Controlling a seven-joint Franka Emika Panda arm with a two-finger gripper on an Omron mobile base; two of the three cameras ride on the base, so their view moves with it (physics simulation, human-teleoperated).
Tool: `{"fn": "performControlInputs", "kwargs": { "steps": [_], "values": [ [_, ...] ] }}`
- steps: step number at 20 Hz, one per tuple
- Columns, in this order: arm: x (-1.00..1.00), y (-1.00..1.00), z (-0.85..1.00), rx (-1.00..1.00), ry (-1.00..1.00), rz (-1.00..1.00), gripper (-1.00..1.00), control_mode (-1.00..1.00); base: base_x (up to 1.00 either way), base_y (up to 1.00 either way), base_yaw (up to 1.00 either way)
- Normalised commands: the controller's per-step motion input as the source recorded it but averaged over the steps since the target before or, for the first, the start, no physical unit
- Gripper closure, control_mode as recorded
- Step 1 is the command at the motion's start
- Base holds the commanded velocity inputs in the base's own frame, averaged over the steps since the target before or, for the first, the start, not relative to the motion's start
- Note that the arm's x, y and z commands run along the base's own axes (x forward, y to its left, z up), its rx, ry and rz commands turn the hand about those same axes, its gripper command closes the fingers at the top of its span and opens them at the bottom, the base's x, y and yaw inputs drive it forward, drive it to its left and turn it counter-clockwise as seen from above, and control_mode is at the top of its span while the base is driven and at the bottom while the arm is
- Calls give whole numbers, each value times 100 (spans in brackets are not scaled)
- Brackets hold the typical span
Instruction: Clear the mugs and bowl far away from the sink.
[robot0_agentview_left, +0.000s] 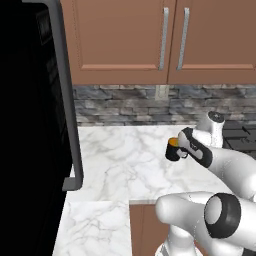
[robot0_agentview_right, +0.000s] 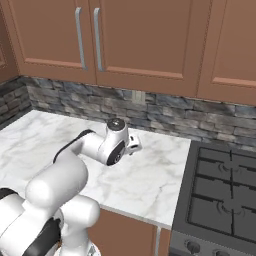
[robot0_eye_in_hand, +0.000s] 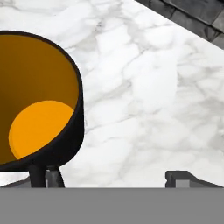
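Observation:
A black mug (robot0_agentview_left: 172, 149) with an orange inside stands upright on the white marble counter (robot0_agentview_left: 125, 155). In the hand view the mug (robot0_eye_in_hand: 39, 100) lies at the left, seen from above, its near wall just over my left fingertip. My gripper (robot0_eye_in_hand: 116, 179) is open, its fingertips (robot0_eye_in_hand: 188, 177) wide apart with bare marble between them. From the left base view the gripper (robot0_agentview_left: 181, 149) sits right against the mug. In the right base view the white hand (robot0_agentview_right: 120, 142) covers the mug. The other mug, the bowl and the sink are out of view.
A tall black appliance with a grey bar handle (robot0_agentview_left: 70, 100) stands at the counter's left. A black stove top (robot0_agentview_right: 222, 192) borders the counter on the right. Brown wall cabinets (robot0_agentview_right: 125, 40) hang above a stone backsplash (robot0_agentview_right: 165, 112). The counter's front edge (robot0_agentview_left: 100, 201) is near the base.

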Motion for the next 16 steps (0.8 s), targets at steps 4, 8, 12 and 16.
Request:
{"fn": "performControlInputs", "kwargs": {
  "steps": [4,8,12,16],
  "values": [
    [-23,13,25,2,9,0,-100,-100,0,0,0],
    [1,16,-99,-7,24,5,-100,-100,0,0,0],
    [24,15,-92,-14,2,5,-100,-100,0,0,0],
    [26,22,-94,-11,0,5,-100,-100,0,0,0]
  ]
}}
